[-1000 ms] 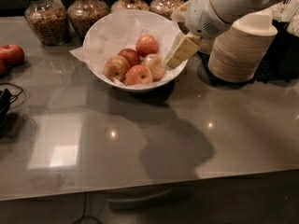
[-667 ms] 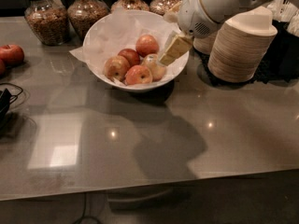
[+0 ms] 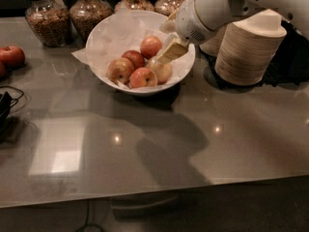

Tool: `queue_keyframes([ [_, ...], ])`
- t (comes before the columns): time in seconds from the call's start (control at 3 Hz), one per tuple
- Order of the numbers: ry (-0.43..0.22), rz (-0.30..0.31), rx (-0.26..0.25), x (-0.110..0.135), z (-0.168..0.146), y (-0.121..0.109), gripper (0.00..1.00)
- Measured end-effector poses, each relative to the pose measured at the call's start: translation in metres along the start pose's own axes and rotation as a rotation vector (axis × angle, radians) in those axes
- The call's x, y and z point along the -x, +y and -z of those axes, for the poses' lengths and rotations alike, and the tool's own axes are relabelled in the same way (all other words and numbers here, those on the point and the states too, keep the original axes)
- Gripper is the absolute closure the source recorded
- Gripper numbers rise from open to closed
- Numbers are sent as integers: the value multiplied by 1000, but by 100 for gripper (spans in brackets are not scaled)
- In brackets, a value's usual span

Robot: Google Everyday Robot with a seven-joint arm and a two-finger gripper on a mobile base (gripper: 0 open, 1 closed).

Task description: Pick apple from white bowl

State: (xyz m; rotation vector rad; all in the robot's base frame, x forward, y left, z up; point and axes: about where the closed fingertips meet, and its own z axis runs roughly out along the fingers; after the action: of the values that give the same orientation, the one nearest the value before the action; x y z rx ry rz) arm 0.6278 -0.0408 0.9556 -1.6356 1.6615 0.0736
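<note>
Gripper [image 3: 166, 54] over the white bowl's [image 3: 145, 90] right side, partly open; apple [image 3: 151, 46] lies just left, slightly farther.

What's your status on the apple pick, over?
Gripper low over white bowl, right side. Apple in bowl beside it, not held. Pale apple just under gripper.

What I can't make out from here.
The gripper [image 3: 170, 52] hangs over the right side of the white bowl [image 3: 145, 89], covering part of a pale apple [image 3: 163, 72] and a stretch of the bowl's rim. Its arm [image 3: 227, 4] runs off the top edge, which also crops the jars [image 3: 46, 18]. At the left edge, a loose apple [image 3: 1, 69] and a black cable [image 3: 6, 103] are cut off.
</note>
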Motion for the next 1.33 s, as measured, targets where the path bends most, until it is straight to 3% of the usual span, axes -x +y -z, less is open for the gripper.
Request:
queue_keyframes([
  [0.67,5,-4,5,-5,-25,-22,38],
  [1.0,4,-4,5,-5,-25,-23,53],
  [1.33,4,-4,5,-5,-25,-23,38],
])
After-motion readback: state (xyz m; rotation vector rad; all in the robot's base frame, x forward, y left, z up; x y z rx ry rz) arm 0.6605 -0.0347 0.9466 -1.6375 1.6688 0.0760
